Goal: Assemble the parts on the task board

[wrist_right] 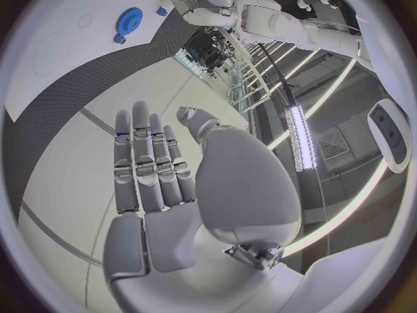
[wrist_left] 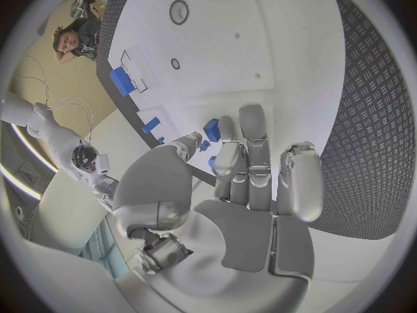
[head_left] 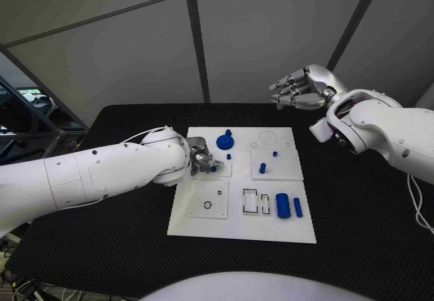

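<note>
Left hand point(wrist_left: 247, 188) pinches a small blue part point(wrist_left: 212, 129) over the white task board point(head_left: 243, 219), while right hand point(head_left: 303, 86) hangs open, fingers apart.

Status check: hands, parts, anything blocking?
Left hand low over the board, touching a small blue part. Right hand open, raised behind the board. Nothing blocking.

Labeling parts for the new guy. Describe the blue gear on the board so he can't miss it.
Start at the white task board mid-table and go to its far edge, left of centre. The blue gear lies there, just beyond the left hand. It is the one round, toothed disc with a raised hub; the other blue parts are small pegs or plain cylinders.
</note>
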`<action>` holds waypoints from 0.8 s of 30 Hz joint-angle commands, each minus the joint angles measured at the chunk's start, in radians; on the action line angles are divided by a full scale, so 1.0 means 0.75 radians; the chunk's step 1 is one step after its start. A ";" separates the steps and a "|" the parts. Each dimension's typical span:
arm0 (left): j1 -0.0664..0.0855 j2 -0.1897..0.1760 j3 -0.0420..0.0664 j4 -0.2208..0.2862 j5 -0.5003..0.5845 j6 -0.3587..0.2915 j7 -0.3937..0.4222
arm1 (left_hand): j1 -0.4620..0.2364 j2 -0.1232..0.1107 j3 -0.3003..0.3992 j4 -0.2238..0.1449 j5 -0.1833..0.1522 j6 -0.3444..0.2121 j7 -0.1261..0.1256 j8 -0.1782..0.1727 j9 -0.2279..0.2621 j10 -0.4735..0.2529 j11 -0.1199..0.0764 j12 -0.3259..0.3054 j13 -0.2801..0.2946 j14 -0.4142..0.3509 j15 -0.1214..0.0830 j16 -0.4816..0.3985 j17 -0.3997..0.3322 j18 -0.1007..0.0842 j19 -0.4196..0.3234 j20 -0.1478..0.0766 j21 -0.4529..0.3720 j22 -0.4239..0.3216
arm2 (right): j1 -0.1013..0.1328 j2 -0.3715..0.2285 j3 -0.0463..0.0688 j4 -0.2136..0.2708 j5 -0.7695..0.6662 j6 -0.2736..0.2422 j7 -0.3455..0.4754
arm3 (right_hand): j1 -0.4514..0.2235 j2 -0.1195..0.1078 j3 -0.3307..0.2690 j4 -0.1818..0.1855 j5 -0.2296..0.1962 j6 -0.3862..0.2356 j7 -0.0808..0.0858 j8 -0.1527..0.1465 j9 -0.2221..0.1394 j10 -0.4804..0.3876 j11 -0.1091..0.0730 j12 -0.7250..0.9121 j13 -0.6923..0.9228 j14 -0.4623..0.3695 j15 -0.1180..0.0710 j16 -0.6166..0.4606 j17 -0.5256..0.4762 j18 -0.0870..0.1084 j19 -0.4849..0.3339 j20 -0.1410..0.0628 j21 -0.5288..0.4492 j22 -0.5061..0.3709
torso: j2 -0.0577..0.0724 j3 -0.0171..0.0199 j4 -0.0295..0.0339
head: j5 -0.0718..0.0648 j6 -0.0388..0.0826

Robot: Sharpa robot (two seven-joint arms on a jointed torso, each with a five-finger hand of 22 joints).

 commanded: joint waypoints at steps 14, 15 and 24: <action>-0.001 -0.032 0.132 0.042 -0.016 0.004 -0.010 | 0.039 -0.006 -0.077 0.023 -0.002 0.001 0.002 0.000 -0.003 0.003 0.003 -0.007 -0.012 -0.003 -0.008 -0.008 0.001 -0.011 0.000 -0.002 -0.006 0.064 | 0.003 0.011 0.000 -0.010 0.005 0.011 0.012 | -0.015 -0.002 -0.001 0.013 0.010 -0.012 0.006 -0.006 0.000 -0.023 0.004 -0.011 -0.009 -0.016 0.010 -0.021 -0.006 0.012 -0.005 0.014 -0.022 -0.011 | 0.000 0.0013 -0.0005 | 0.002 0.010; -0.001 -0.038 0.142 0.047 -0.016 0.017 -0.011 | 0.042 -0.007 -0.082 0.025 -0.002 -0.001 0.003 0.000 -0.003 0.001 0.004 -0.010 -0.015 -0.004 -0.007 -0.009 0.001 -0.010 -0.002 -0.002 -0.009 0.060 | 0.003 0.011 0.000 -0.011 0.005 0.012 0.012 | -0.015 -0.002 -0.001 0.013 0.010 -0.012 0.006 -0.006 0.000 -0.023 0.004 -0.011 -0.009 -0.016 0.010 -0.021 -0.006 0.012 -0.005 0.014 -0.022 -0.011 | 0.000 0.0015 -0.0005 | 0.001 0.010; 0.034 -0.063 0.188 -0.007 -0.023 0.136 -0.016 | 0.121 0.018 -0.132 0.029 0.001 -0.028 0.013 -0.011 -0.007 -0.036 0.013 -0.056 -0.063 -0.006 -0.001 -0.017 -0.002 0.002 -0.037 0.004 -0.048 0.012 | 0.003 0.014 -0.001 -0.019 0.005 0.017 0.009 | -0.015 -0.002 -0.001 0.014 0.010 -0.012 0.006 -0.006 0.000 -0.024 0.004 -0.011 -0.009 -0.017 0.010 -0.021 -0.006 0.012 -0.006 0.015 -0.023 -0.012 | -0.001 0.0006 0.0011 | 0.004 0.021</action>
